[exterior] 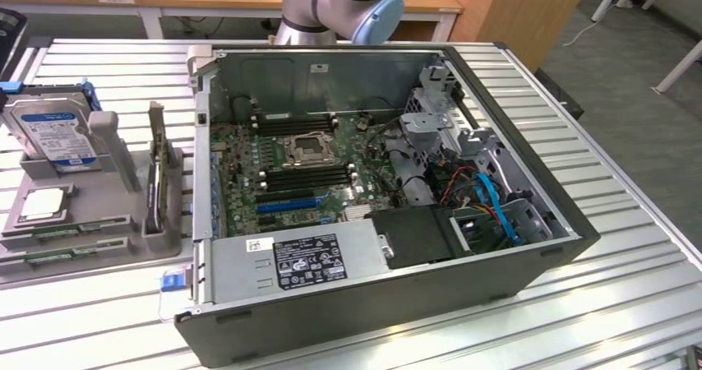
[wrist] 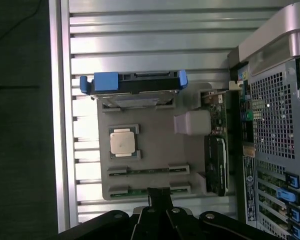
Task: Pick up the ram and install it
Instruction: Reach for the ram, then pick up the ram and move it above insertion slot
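Nearest, at the exterior view's left, two ram sticks point(exterior: 57, 256) are seen standing on edge in slots of a grey tray point(exterior: 115, 207), beside the open computer case point(exterior: 461, 296). Farther back, a processor point(exterior: 42, 204) and a hard drive point(exterior: 55, 136) are seated. The gripper point(wrist: 160, 196) is poised over the nearer stick, jaws pressed together; there is no contact yet.

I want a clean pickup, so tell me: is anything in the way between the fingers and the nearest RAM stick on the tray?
Nothing visible. In the wrist view the shut fingers are still well above the nearest RAM stick, which stands in its slot on the gray tray, with no object between.
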Robot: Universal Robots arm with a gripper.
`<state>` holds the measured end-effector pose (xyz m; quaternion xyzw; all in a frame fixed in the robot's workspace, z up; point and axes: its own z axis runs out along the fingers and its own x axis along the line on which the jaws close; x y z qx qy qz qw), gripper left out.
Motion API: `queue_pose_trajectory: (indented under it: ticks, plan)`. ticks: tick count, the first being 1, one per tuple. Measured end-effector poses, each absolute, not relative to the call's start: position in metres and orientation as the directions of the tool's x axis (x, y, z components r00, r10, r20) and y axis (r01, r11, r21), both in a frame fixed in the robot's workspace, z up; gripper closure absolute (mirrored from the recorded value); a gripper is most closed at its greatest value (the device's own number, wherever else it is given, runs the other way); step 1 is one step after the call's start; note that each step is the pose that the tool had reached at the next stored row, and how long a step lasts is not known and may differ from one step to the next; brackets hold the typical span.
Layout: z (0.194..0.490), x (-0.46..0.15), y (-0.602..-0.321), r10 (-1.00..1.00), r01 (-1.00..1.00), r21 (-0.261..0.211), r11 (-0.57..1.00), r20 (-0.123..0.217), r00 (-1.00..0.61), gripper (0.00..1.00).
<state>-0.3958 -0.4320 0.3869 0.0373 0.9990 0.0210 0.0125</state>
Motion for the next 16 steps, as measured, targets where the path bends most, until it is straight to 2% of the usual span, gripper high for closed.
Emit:
queue_pose_trajectory:
  ticks: [16]
  plan:
    - [0.3869, -0.3958, -0.4359, 0.074, 0.073, 0.043, 0.996, -0.023, -0.997, 0.9]
